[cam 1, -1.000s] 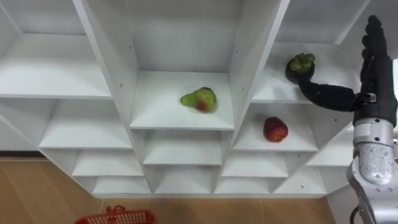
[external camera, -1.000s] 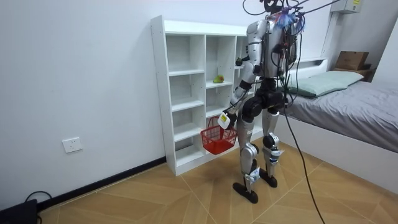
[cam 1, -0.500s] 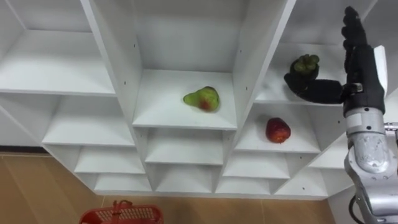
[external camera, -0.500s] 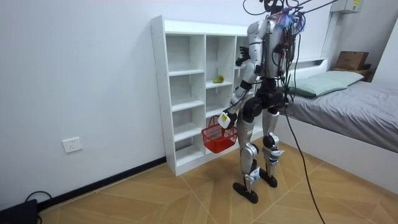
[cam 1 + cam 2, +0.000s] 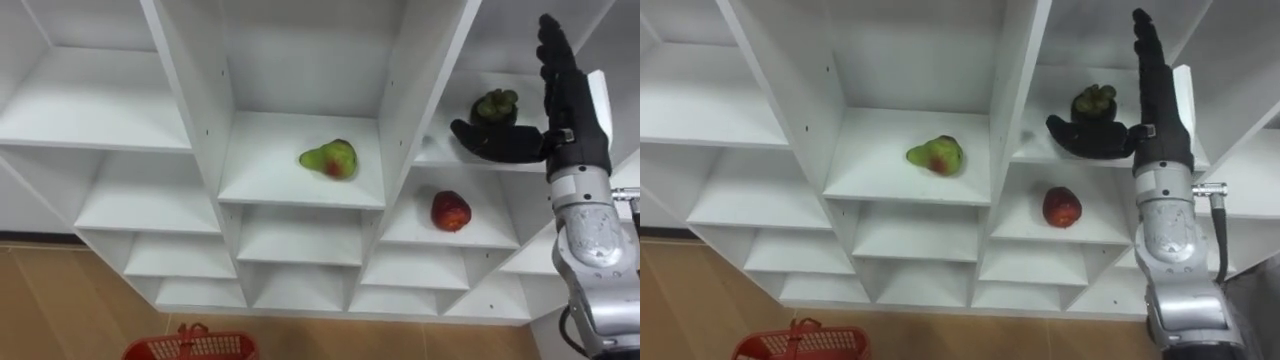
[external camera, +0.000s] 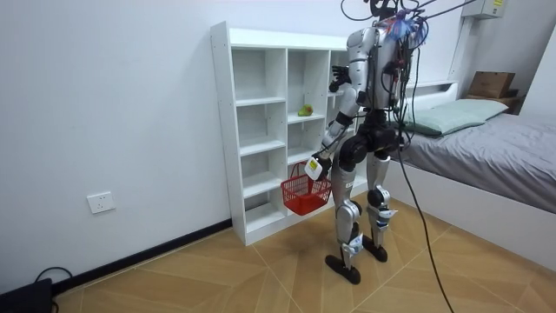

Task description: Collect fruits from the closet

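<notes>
Standing at the tall white open-shelved closet [image 5: 402, 110], my robot carries the red plastic basket [image 5: 188, 346] low on its left side. In the room view the basket hangs from the left hand [image 6: 314, 168], which grips its handle.

In the middle column, a green pear-shaped fruit with a red blush [image 5: 328, 159] lies alone on its shelf, untouched. One column to the right and one shelf lower sits a round red apple-like fruit [image 5: 450, 211], also untouched. On the shelf above it stands a dark round fruit with a green leafy cap [image 5: 494, 104], the one I judge to be the target.

The right hand [image 5: 572, 112] is raised just to that fruit's right. Its fingers are straight and pointing up, nothing is grasped, and the thumb stretches leftward at the fruit's base, touching it or very nearly so.

The risk I see is that the thumb nudges the fruit before the fingers come round, rolling it deeper into the compartment or off the shelf's front edge. The upright panel beside the hand could catch the fingers as they close. The basket hangs well below and to the left, so a loose hold could drop the fruit on the way across
</notes>
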You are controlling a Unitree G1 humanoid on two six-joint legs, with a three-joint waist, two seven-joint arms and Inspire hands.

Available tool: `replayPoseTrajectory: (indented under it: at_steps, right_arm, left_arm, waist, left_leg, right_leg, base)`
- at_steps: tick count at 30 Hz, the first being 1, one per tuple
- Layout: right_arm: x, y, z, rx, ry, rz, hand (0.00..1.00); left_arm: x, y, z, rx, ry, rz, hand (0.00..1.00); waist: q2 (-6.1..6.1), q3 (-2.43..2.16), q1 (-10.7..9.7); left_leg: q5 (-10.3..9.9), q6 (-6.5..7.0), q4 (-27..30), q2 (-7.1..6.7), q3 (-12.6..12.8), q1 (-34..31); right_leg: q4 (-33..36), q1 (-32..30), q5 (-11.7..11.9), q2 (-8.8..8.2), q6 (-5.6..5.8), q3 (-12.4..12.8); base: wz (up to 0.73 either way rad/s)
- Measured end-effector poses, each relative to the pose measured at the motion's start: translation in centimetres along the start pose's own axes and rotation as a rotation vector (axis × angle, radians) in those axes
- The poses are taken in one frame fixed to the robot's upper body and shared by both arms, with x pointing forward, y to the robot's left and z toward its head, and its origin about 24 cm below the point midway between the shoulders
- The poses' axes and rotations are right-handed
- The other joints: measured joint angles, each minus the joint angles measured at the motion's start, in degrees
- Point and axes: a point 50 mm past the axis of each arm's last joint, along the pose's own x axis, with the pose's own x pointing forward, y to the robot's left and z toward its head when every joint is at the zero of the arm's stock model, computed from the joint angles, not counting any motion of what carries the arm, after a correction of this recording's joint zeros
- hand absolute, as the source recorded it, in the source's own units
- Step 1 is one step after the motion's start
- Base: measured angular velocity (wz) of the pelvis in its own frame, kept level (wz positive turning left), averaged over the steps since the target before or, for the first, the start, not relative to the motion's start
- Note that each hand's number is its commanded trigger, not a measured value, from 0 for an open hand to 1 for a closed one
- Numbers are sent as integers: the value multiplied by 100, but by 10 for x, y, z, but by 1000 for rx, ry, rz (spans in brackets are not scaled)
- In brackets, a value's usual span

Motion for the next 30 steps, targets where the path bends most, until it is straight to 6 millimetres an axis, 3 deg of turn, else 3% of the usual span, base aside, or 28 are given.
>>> replayPoseTrajectory:
  at_steps: [10,19,30]
  right_arm:
    - [4,0,-21,-16,120,8,0]
    - [6,2,-25,-20,152,32,0]
    - [5,1,-30,-19,174,39,0]
  left_arm:
    - [0,0,-1,-2,12,2,100]
    - [0,3,-2,-21,20,15,100]
    - [0,5,-3,-26,32,24,100]
  waist:
    - [-10,3,1]
    - [-61,33,3]
    - [-85,19,-15]
  left_leg:
    - [1,-1,15,0,-129,-5]
    - [6,7,99,-14,-130,-46]
    - [7,9,111,-17,-128,-69]
  right_leg:
    - [50,15,1,-12,-1,-107]
    - [68,11,0,-32,-1,-122]
    - [71,-4,0,-34,-1,-129]
  base:
    - [4]
    - [0]
    - [0]
